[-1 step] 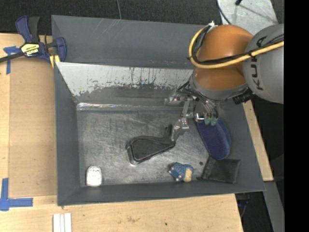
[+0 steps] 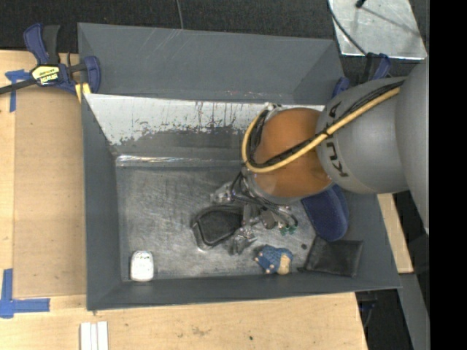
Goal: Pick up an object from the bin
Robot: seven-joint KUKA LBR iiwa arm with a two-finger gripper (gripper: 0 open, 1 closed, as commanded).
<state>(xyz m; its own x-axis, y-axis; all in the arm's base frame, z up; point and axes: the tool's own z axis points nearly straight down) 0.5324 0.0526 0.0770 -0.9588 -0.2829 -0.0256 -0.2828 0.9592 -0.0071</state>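
Grey metal bin [image 2: 102,195], sloped walls, scuffed floor; contents listed by position.

- Arm [image 2: 372,144]: enters from the right, with an orange cover [image 2: 288,162] at the wrist and a yellow cable looped across it.
- Pincer [image 2: 249,221]: metal, low over the middle of the floor, at the right edge of the black rounded object. Whether it is open or closed cannot be told, since the wrist hides much of it. Contact with the object cannot be told either.
- Black rounded object [image 2: 215,226]: dark, curved outline, lying flat at the centre of the floor, nearest to the pincer.
- Blue and cream figure [image 2: 274,259]: small, near the front wall, just below and to the right of the pincer.
- Black flat pad [image 2: 333,257]: front right corner, resting against the sloped wall.
- Blue oval piece [image 2: 328,214]: right side, partly under the arm, above the pad.
- White block [image 2: 141,266]: small, front left corner, well apart from everything else.
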